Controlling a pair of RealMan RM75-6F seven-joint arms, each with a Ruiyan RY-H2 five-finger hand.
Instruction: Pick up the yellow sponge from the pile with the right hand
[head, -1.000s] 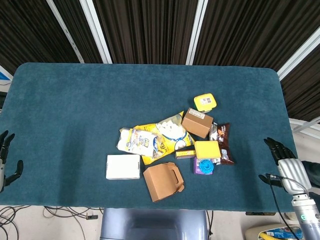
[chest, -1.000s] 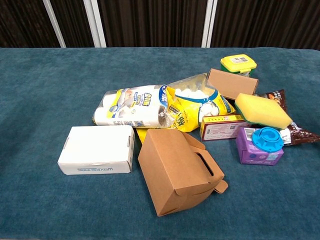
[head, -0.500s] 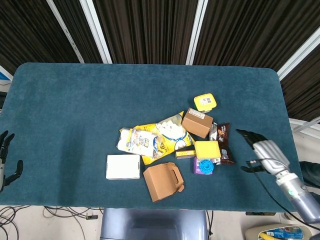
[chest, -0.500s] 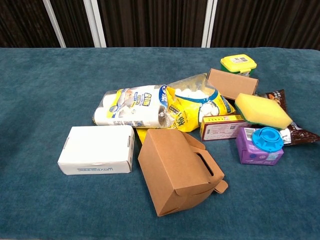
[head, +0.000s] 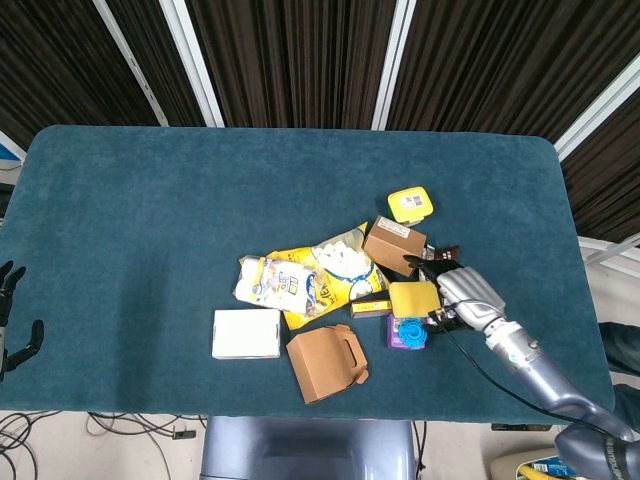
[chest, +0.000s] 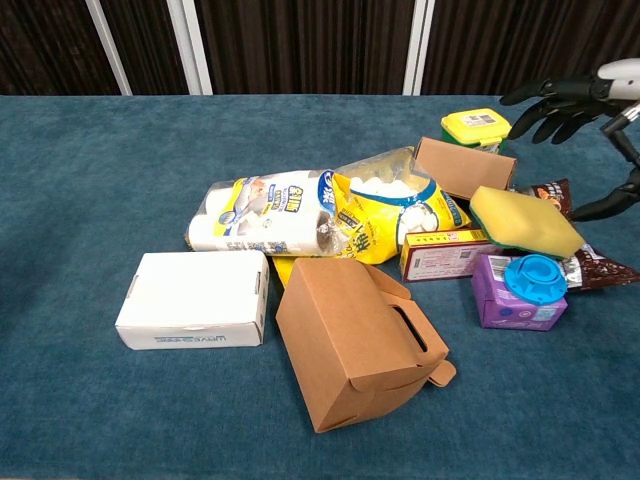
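Observation:
The yellow sponge (head: 413, 298) (chest: 524, 221) lies tilted on the right side of the pile, propped over a purple box with a blue lid (chest: 522, 288) and a small red and white carton (chest: 443, 254). My right hand (head: 462, 292) (chest: 580, 110) hovers just right of and above the sponge, fingers spread and holding nothing. It does not touch the sponge. My left hand (head: 10, 320) stays at the table's left edge, fingers apart and empty; the chest view does not show it.
The pile also holds a brown box (head: 394, 245), a yellow lidded tub (head: 410, 205), a dark snack packet (chest: 590, 262), a yellow bag of white pieces (chest: 390, 212), a tissue pack (chest: 262, 222), a white box (chest: 194, 299) and a brown handled carton (chest: 359, 340).
My right hand has swung in from the table's right edge to just beside and above the sponge, and now shows in the chest view. The pile and left hand are unchanged.

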